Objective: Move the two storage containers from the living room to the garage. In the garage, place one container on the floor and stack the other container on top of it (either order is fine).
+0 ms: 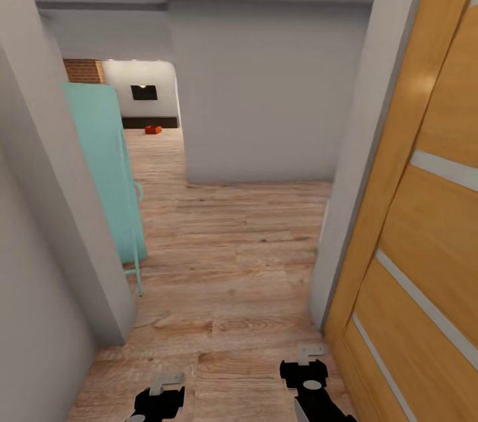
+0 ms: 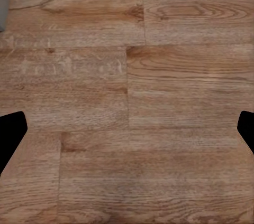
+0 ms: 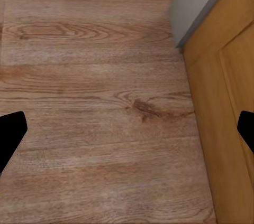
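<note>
Both grippers, left (image 1: 166, 383) and right (image 1: 310, 355), hang spread and empty; far ahead, slightly left, a small orange-red shape, probably a container (image 1: 153, 130), down the hall.

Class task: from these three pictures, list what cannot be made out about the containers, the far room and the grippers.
- Container, head view: a far orange-red speck; one bin or two, unclear.
- Living room, head view: mostly hidden by the wall.
- Left gripper and right gripper, head view: cut off by the bottom edge.
</note>
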Robot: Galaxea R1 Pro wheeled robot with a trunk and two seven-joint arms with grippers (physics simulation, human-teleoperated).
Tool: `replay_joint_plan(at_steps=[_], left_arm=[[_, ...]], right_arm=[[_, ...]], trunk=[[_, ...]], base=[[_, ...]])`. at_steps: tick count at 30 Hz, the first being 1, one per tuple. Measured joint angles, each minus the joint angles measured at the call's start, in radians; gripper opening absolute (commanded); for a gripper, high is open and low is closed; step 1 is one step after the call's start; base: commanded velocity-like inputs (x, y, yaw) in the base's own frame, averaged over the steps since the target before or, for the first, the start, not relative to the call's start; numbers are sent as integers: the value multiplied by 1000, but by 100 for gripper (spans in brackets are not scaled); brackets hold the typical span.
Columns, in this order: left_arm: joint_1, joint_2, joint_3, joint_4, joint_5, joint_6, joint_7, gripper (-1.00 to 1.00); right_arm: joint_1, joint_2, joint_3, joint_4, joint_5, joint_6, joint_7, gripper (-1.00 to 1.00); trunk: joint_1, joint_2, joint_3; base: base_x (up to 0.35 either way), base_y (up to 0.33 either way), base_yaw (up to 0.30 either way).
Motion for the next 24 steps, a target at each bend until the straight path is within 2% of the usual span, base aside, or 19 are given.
replay_joint_plan(at_steps=[24], left_arm=[[0, 0, 1, 7, -1, -1, -1, 100]], right_arm=[[0, 1, 0, 0, 0, 0, 0, 100]], trunk=[[0, 0, 0]], base=[[334, 0, 2]])
